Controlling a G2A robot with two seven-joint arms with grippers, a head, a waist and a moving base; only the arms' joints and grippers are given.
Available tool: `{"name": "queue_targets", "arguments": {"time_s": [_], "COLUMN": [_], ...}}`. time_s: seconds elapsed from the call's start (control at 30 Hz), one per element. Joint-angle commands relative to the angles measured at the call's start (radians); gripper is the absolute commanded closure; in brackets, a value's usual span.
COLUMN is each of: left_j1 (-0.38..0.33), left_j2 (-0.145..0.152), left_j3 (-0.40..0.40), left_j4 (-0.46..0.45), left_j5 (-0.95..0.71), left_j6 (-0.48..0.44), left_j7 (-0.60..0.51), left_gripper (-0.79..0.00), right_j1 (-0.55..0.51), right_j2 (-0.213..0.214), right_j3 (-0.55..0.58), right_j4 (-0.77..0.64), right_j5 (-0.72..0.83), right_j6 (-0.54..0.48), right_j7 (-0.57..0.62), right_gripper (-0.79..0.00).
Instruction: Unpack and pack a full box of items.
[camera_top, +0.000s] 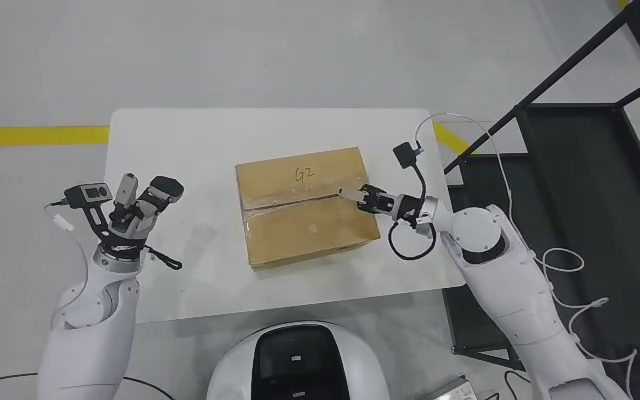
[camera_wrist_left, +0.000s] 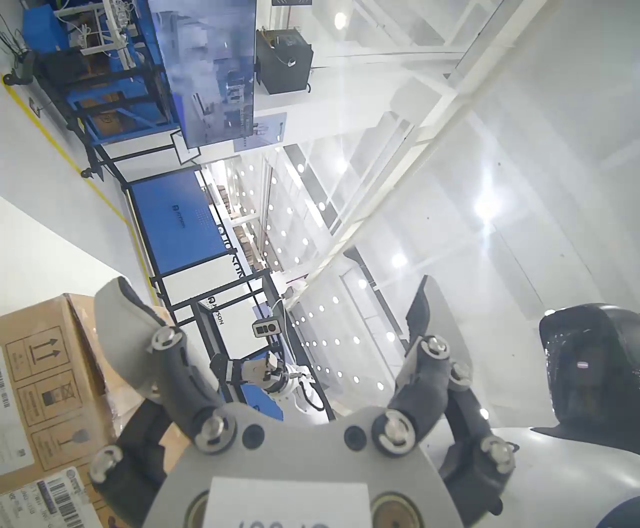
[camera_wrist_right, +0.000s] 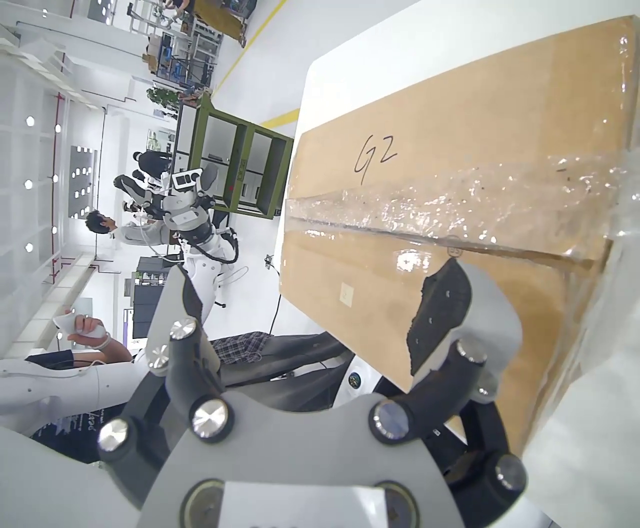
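Observation:
A closed cardboard box (camera_top: 305, 205), marked by hand and sealed with clear tape (camera_wrist_right: 450, 210) along its top seam, stands in the middle of the white table (camera_top: 190, 140). My right gripper (camera_top: 352, 196) is at the box's right end, level with the tape seam. In the right wrist view it (camera_wrist_right: 315, 295) is open, one fingertip (camera_wrist_right: 445, 295) lying over the box top (camera_wrist_right: 450, 125) just below the seam. My left gripper (camera_top: 140, 195) is held over the table's left edge, well clear of the box. It (camera_wrist_left: 275, 310) is open and empty, tilted upward, with the box's labelled side (camera_wrist_left: 45, 380) beside it.
A black metal rack (camera_top: 560, 170) stands close to the table's right side. A white cable (camera_top: 470, 125) and a black one (camera_top: 405, 245) loop off my right wrist. Bare tabletop lies left of and behind the box.

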Motion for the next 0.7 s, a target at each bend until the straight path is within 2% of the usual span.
{"name": "queue_targets", "arguments": {"time_s": [0.0,0.37,0.47,0.67], "left_j1": [0.000,0.000,0.000,0.000], "left_j2": [0.000,0.000,0.000,0.000], "left_j3": [0.000,0.000,0.000,0.000], "left_j4": [0.000,0.000,0.000,0.000], "left_j5": [0.000,0.000,0.000,0.000], "left_j6": [0.000,0.000,0.000,0.000], "left_j7": [0.000,0.000,0.000,0.000], "left_gripper": [-0.785,-0.785,-0.785,-0.785], "right_j1": [0.000,0.003,0.006,0.071], "right_j2": [0.000,0.002,0.001,-0.012], "right_j3": [0.000,0.006,0.008,-0.061], "right_j4": [0.000,-0.052,-0.052,-0.031], "right_j5": [0.000,-0.153,-0.131,0.000], "right_j6": [0.000,0.075,0.051,-0.075], "right_j7": [0.000,-0.088,-0.085,0.000], "right_gripper": [-0.785,-0.785,-0.785,-0.785]}}
